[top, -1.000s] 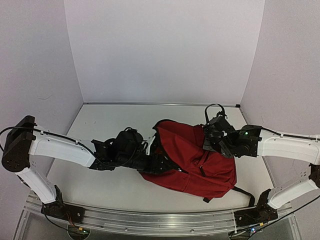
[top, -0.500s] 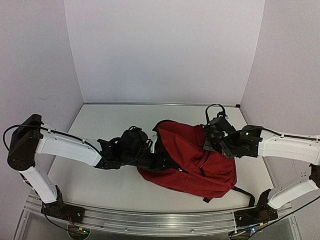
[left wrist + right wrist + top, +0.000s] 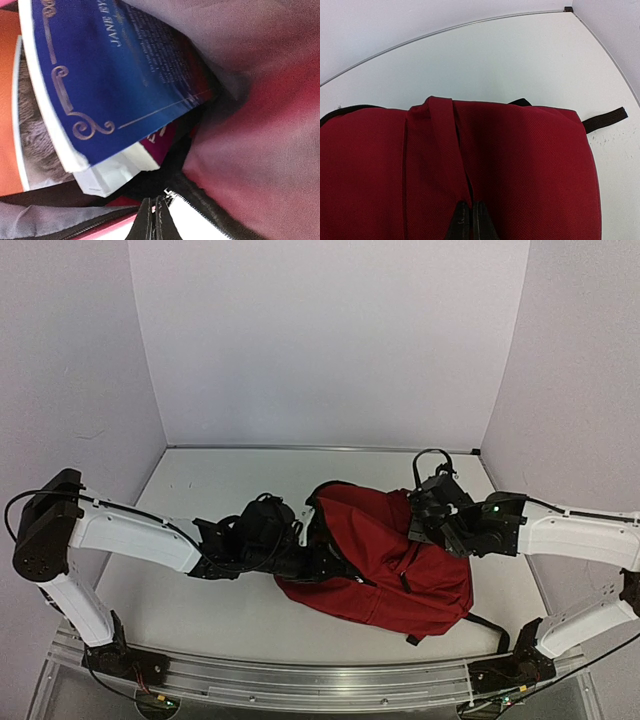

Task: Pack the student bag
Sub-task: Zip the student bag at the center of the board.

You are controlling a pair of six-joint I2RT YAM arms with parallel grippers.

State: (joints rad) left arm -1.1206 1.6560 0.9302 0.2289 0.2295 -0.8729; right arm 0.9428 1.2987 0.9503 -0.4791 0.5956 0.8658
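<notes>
The student bag (image 3: pixel 400 560), dark red, lies on the table right of centre with its open mouth facing left. My left gripper (image 3: pixel 322 562) is at that mouth. In the left wrist view the left gripper (image 3: pixel 153 214) is shut, its tips right against the metal zipper slider (image 3: pixel 169 194); I cannot tell whether anything is pinched. Inside, a blue book (image 3: pixel 115 75) lies over other books against the grey-pink lining (image 3: pixel 260 125). My right gripper (image 3: pixel 420 518) is on the bag's top. There the right gripper (image 3: pixel 471 214) is shut on a fold of the red fabric (image 3: pixel 530 165).
A black strap end (image 3: pixel 605 119) sticks out from the bag onto the white table (image 3: pixel 520 60). Another strap (image 3: pixel 490 625) trails at the bag's near right. Walls close the table at the back and both sides; the rail (image 3: pixel 300 680) runs along the near edge.
My left gripper has closed at the bag's zipper edge, after the left arm shifted slightly right toward the bag. The right arm and the bag have stayed put.
</notes>
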